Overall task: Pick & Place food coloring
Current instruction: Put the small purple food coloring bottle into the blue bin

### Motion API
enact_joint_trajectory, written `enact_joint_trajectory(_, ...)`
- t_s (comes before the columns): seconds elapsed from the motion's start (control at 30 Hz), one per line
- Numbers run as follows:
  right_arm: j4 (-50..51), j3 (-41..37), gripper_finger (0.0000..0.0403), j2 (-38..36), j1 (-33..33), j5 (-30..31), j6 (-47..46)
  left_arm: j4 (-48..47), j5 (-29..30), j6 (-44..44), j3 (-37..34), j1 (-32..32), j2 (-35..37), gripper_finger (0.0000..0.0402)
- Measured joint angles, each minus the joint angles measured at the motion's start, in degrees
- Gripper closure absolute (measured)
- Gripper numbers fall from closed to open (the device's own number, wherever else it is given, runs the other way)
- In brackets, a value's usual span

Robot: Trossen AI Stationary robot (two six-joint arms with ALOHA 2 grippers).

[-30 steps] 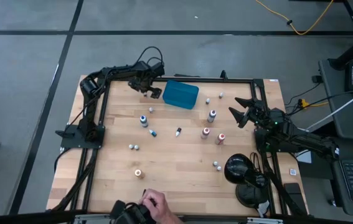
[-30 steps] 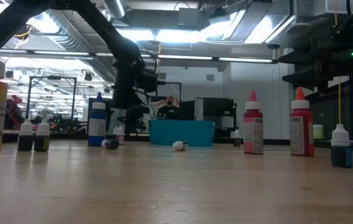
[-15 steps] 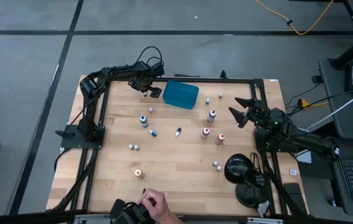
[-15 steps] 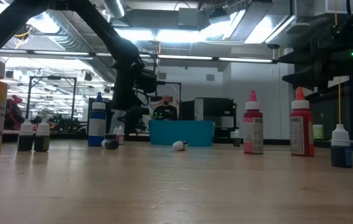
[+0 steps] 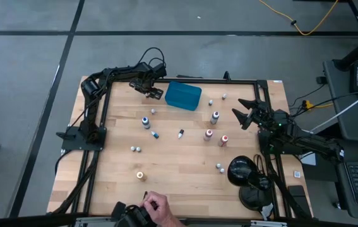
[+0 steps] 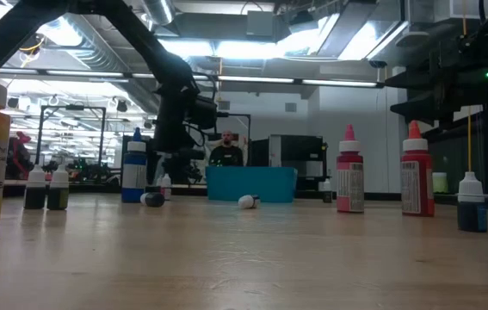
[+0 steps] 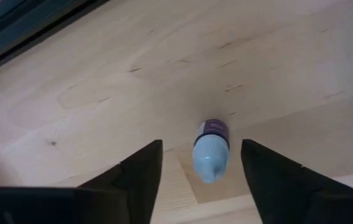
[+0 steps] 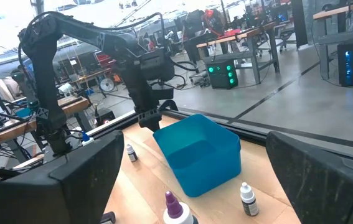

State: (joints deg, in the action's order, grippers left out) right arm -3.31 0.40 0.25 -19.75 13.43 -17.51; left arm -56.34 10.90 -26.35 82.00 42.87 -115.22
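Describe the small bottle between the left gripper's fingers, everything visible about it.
The small bottle has a pale bluish-white cap with a tapered tip and a purple band at the body. It stands on the wooden table between the left gripper's two dark fingers, with a gap showing on each side, near the teal tray.

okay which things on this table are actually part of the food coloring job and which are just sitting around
Part of the job:
- small bottle between the left gripper fingers
- blue-labelled bottle
- red bottle
- orange bottle
- blue tray

Just lying about:
- black lamp
- right gripper, waiting at the table's right side
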Motion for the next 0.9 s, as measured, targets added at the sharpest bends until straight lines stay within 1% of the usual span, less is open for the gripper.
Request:
enact_joint_trajectory(0.2,0.0,0.0,0.0011,0.0,-0.01,0.0,-0.01,0.02,-1.22,-0.04,0.0,-0.01,0.0,0.023)
enact_joint_trajectory(0.9,0.0,0.0,0.0011,-0.02,-0.01,0.01,0.02,0.44,-1.17,0.06,0.0,-0.22,0.06,0.0315)
